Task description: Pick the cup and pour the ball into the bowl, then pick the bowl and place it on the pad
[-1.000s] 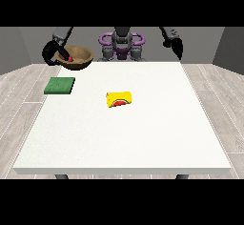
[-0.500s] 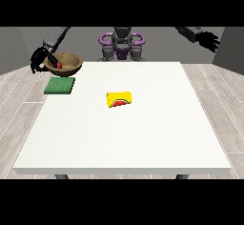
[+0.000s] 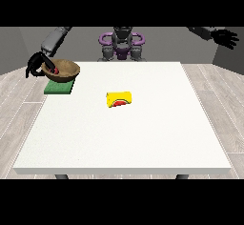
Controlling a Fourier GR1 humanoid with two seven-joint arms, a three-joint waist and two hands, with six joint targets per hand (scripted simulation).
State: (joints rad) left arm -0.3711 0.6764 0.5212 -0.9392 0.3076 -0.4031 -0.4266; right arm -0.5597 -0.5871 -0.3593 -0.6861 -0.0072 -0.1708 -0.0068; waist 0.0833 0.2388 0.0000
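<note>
A brown wooden bowl (image 3: 63,71) hangs just above the green pad (image 3: 59,87) at the table's far left, with a small red ball inside it. The hand at the view's left (image 3: 38,66) has its fingers curled over the bowl's left rim. A yellow cup (image 3: 119,98) lies on its side near the middle of the table, a red patch on it facing the camera. The hand at the view's right (image 3: 225,37) is raised high, off the table's right side, with its fingers spread and nothing in it.
The white table (image 3: 143,138) stretches wide towards the camera. The robot's purple and grey torso (image 3: 122,45) stands behind the far edge. Grey wooden floor surrounds the table.
The bowl and the hand holding it have come down and moved towards the camera and left over the green pad. The hand at the view's right has swung further out and up.
</note>
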